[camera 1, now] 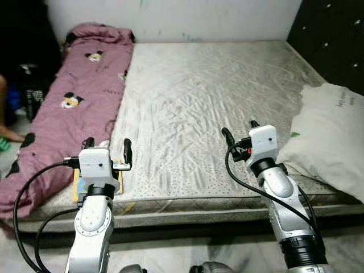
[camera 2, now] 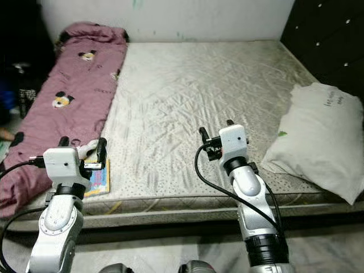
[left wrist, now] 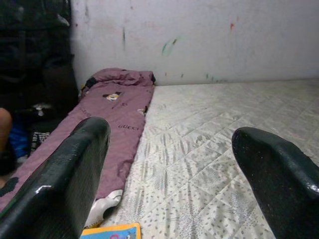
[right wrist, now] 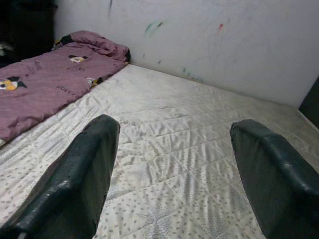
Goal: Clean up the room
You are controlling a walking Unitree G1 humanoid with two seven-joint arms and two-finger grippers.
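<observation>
Partly hidden book (camera 2: 100, 177) under left gripper (camera 1: 108, 149), pillow (camera 1: 330, 142) cut off

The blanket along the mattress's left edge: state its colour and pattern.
Mauve-pink blanket with cartoon mouse prints; clearest in the left eye view.

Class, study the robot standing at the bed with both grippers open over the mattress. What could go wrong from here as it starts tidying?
1. The book lies at the mattress edge, under the open left gripper; a clumsy pinch might push it off.
2. The purple blanket lies right beside the book, so the fingers may snag it.
3. The right gripper hovers near the pillow, which overhangs the edge and could be knocked down.
</observation>
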